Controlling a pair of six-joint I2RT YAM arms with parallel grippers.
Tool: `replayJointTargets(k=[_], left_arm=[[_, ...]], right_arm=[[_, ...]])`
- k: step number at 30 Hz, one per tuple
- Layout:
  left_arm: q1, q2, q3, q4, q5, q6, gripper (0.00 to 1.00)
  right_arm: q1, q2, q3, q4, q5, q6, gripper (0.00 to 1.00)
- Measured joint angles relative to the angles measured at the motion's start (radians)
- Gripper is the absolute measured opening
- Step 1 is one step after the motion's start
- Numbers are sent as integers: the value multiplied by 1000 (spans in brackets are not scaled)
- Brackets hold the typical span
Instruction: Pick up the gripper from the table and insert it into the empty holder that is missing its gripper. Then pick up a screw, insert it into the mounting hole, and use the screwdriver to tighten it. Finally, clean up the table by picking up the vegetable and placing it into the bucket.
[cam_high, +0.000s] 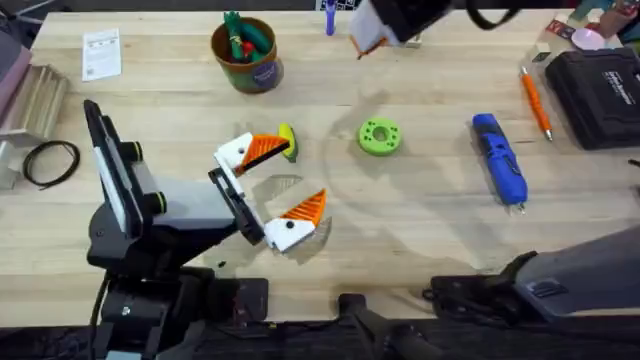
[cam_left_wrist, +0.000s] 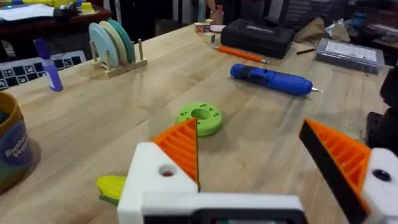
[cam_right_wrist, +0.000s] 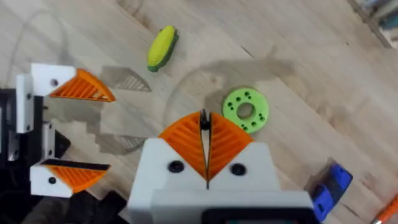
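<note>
My left gripper (cam_high: 298, 176) is held open above the table, an orange ribbed finger on each white holder (cam_high: 232, 154). The yellow vegetable (cam_high: 288, 142) lies right beside its far finger, also in the left wrist view (cam_left_wrist: 112, 185) and the right wrist view (cam_right_wrist: 161, 47). High above the table's far side, my right gripper (cam_right_wrist: 204, 122) is shut, its two orange fingers holding a small dark screw between their tips. The blue screwdriver (cam_high: 499, 158) lies at the right. At the back stands the brown bucket (cam_high: 262, 70) with green and red toys inside. The loose gripper is out of view.
A green holed disc (cam_high: 380, 136) lies mid-table between the vegetable and the screwdriver. A thin orange tool (cam_high: 535, 102) and a black case (cam_high: 600, 92) sit at the far right. A plate rack (cam_left_wrist: 115, 45) and a blue marker (cam_left_wrist: 48, 66) stand at the back.
</note>
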Motion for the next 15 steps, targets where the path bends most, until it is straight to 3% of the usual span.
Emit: replayJointTargets(k=[6,15], left_arm=[[0,0,0,0,0,0,986],[0,0,0,0,0,0,985]], right_arm=[[139,118,91,-4,-6,-85,6],[287,151,116,23,-97,-257,6]])
